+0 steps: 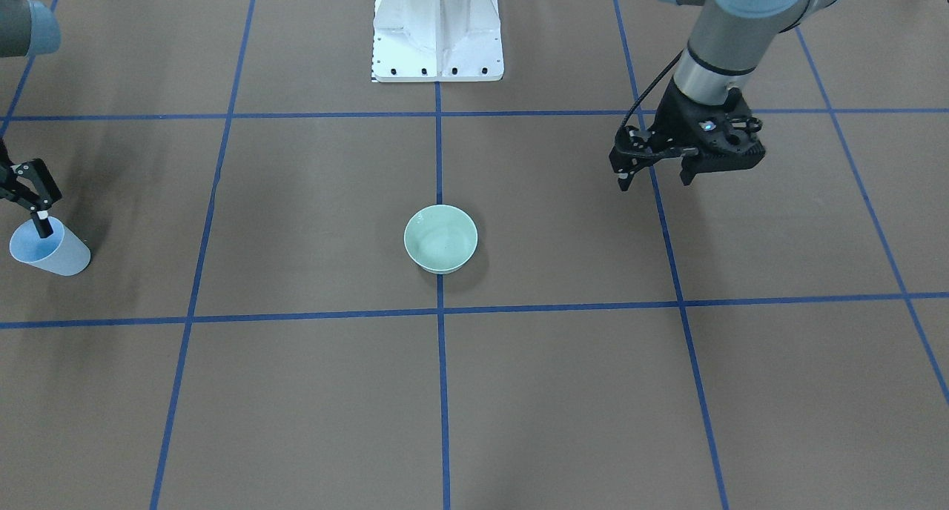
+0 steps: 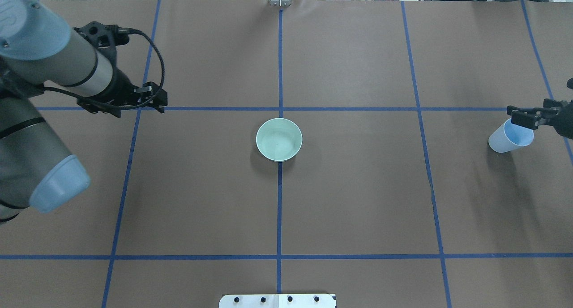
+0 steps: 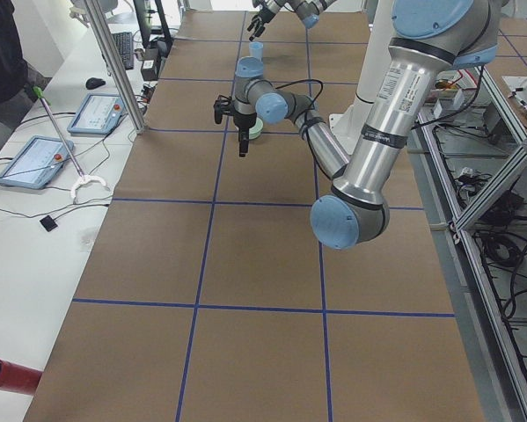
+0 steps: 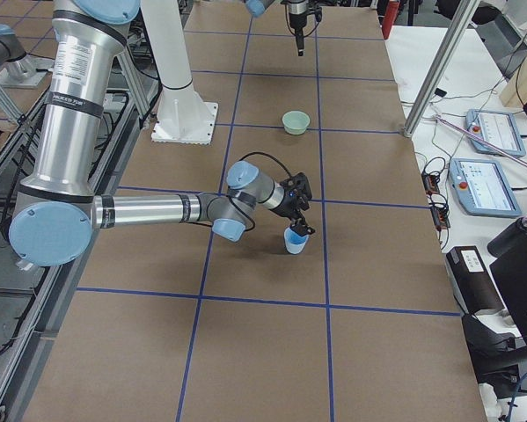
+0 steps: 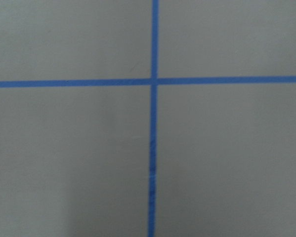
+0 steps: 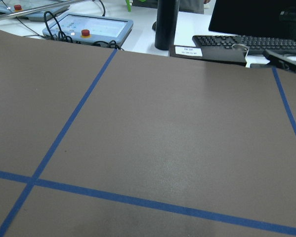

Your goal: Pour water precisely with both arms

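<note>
Brown paper ruled into squares by blue tape (image 2: pixel 279 209) covers the table (image 2: pixel 358 200). Nearest the robot, the white bolted pedestal (image 2: pixel 277 301) stands on the centre line. Further out on the same line sits a pale green bowl (image 2: pixel 279 139). It is upright, alone in the middle of the table and well apart from both grippers. No ripple or glint shows inside it, so it is judged to be unfilled.

At about the same depth, far to the robot's right, a light-blue cup (image 2: pixel 510 139) appears to rest on the table. The right gripper (image 2: pixel 519 115) is at its rim, with its open fingers above the mouth. The fingers are not clamped on the cup wall. The water is presumably in this cup, but it cannot be made out against the blue interior.

Slightly beyond, on the robot's left, the left gripper (image 2: pixel 154 101) hangs above a tape crossing with nothing in it. The gap between its fingers is wide. Its wrist camera shows only bare paper and tape.

Status: the task is judged to be past the right arm's step with the cup.
- Done: the right arm's step with the cup.
- Left: withdraw the right arm from the standing cup and bring the left gripper to the bowl.
- The left arm (image 2: pixel 67 70) has no visible share in the work yet.
</note>
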Robot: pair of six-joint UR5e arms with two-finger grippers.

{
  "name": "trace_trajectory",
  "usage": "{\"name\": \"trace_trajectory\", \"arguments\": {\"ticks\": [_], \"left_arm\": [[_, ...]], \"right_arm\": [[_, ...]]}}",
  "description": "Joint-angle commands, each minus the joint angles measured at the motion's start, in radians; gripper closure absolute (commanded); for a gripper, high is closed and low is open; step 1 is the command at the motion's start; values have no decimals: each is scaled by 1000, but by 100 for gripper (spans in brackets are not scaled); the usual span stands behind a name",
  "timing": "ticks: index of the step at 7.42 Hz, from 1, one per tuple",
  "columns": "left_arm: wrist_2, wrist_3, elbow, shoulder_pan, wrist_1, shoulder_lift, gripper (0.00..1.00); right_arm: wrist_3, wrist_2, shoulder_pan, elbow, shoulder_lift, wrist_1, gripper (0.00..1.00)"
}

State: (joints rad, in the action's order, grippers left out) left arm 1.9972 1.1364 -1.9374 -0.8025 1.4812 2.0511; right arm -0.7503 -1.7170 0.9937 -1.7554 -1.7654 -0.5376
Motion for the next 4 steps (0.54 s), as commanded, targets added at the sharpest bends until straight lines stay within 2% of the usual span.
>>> {"name": "trace_trajectory", "arguments": {"ticks": [1, 3, 4], "left_arm": [[-5, 147, 182, 58, 51, 211, 0], [-12, 273, 419, 123, 302, 289, 0], [-23, 276, 492, 152, 364, 300, 0]], "right_arm": [[232, -305, 236, -1, 133, -311, 1], [388, -424, 328, 4, 196, -520, 1], [457, -485, 364, 5, 222, -627, 1]]}}
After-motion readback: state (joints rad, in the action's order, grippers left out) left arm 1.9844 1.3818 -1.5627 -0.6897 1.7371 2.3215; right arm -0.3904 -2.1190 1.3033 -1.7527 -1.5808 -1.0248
